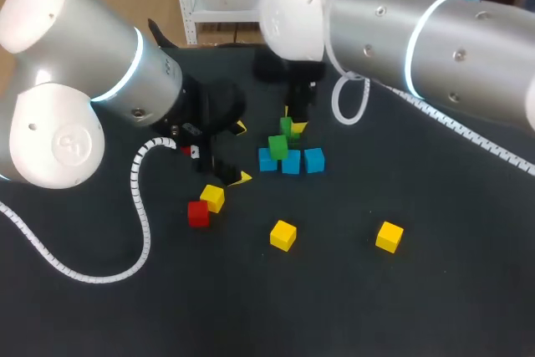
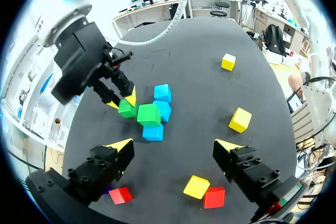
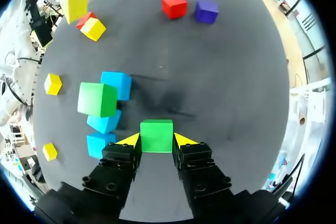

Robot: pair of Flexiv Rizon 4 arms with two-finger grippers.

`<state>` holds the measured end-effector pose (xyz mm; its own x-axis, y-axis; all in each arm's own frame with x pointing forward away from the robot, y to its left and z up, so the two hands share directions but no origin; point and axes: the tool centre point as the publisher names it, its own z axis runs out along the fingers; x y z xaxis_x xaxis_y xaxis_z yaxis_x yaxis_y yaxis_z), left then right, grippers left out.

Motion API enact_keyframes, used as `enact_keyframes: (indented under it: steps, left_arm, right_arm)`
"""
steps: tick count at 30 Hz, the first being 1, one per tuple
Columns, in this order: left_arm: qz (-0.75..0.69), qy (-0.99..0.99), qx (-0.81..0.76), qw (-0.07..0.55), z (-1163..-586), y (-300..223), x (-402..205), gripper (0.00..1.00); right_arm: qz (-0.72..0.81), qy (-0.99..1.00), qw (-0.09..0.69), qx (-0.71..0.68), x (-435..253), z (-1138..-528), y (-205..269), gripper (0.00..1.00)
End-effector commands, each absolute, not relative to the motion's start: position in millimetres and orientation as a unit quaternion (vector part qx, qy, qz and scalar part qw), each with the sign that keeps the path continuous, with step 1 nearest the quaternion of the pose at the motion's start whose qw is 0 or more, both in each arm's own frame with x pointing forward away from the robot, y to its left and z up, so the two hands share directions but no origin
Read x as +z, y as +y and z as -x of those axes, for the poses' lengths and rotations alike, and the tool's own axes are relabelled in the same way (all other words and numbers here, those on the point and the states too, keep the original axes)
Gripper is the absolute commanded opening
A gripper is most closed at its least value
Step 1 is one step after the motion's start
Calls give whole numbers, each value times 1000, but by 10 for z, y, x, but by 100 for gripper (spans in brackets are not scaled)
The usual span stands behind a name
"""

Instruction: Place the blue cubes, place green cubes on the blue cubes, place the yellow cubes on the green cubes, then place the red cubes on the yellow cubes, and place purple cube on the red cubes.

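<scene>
Right wrist view has the right jaws clamped on a held green cube (image 3: 156, 135), one yellow tip pressed to each side, just beside the row of three blue cubes (image 3: 105, 123); whether it has left the tabletop (image 3: 220, 77) I cannot tell. A stacked green cube (image 3: 97, 99) sits on that row, seemingly over a gap rather than square on one block. That is where I judge the trouble lies. The blue blocks nearly touch one another and the free tops are right next to the stacked one, so a finger coming down alongside could nudge it off or push the row apart. A cube set down off-centre would likely tip, too. The left jaws stand wide with nothing between them, hovering over the tabletop near a yellow cube (image 2: 197, 186) and a red cube (image 2: 213, 197). They hang close to the blue row, so the two arms could clash if both worked there together. Two more yellow cubes (image 1: 283, 234) lie well apart, and a second red cube (image 3: 174, 5) and the purple cube (image 3: 207, 11) lie beyond the row. No container shows on the table; the loose cubes lie straight on the tabletop.
</scene>
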<state>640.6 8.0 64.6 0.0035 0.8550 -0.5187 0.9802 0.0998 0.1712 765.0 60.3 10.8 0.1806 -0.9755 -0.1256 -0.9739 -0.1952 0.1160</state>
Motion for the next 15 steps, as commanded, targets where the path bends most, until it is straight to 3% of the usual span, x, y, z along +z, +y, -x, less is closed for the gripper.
enact_keyframes:
  steps: [1,15]
  left_arm:
    - [-661,693,-124,260,-6406,97,641,100]
    - [-661,693,-124,260,-6406,97,641,100]
  right_arm:
    - [-764,-640,-14,-78,251,-7526,517,0]
    - [-740,-669,-40,-54,604,-7080,293,0]
